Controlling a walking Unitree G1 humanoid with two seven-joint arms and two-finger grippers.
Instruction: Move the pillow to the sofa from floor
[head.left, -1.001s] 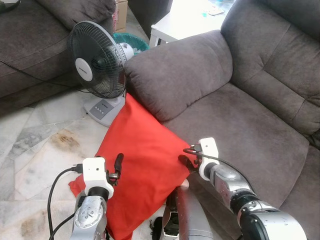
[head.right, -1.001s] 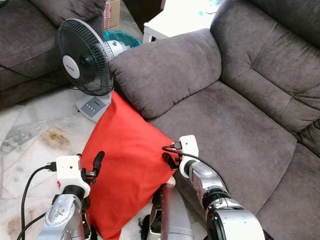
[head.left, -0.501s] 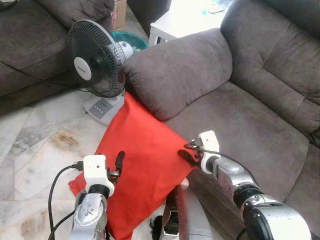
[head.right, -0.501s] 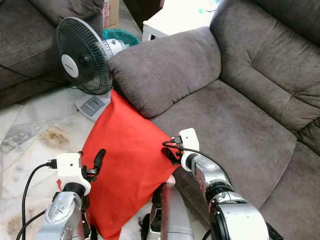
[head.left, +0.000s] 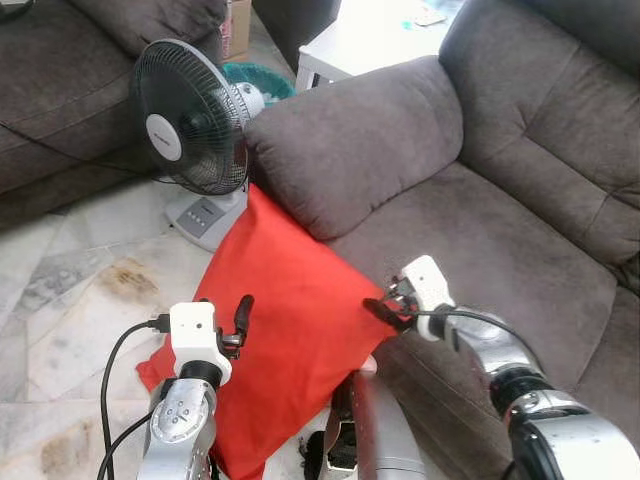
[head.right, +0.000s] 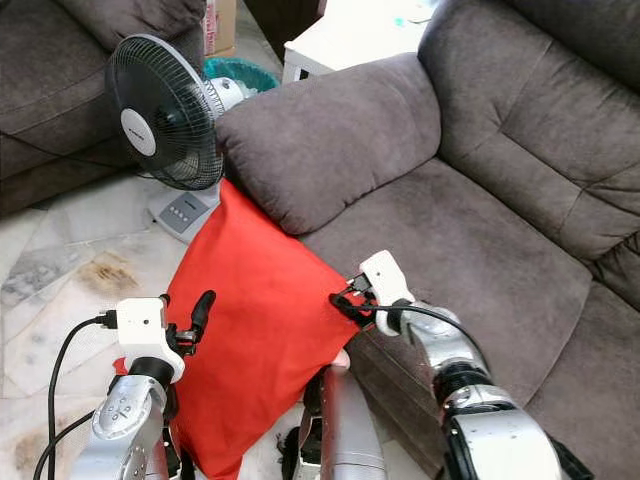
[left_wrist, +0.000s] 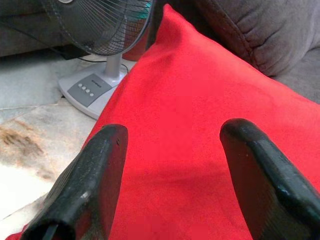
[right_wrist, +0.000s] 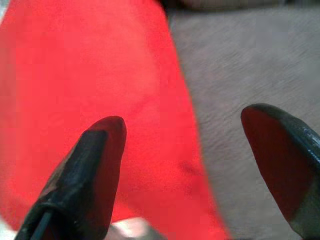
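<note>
Since a second ago your right gripper has lifted slightly at the red pillow's sofa-side corner, fingers spread astride its edge; left gripper, also spread, faces the floor-side edge; pillow leans against the sofa.

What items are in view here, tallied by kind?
Red pillow: 1
Standing fan: 1
Grey sofas: 2
White table: 1
Robot grippers, left gripper and right gripper, both open: 2
Total: 7
</note>
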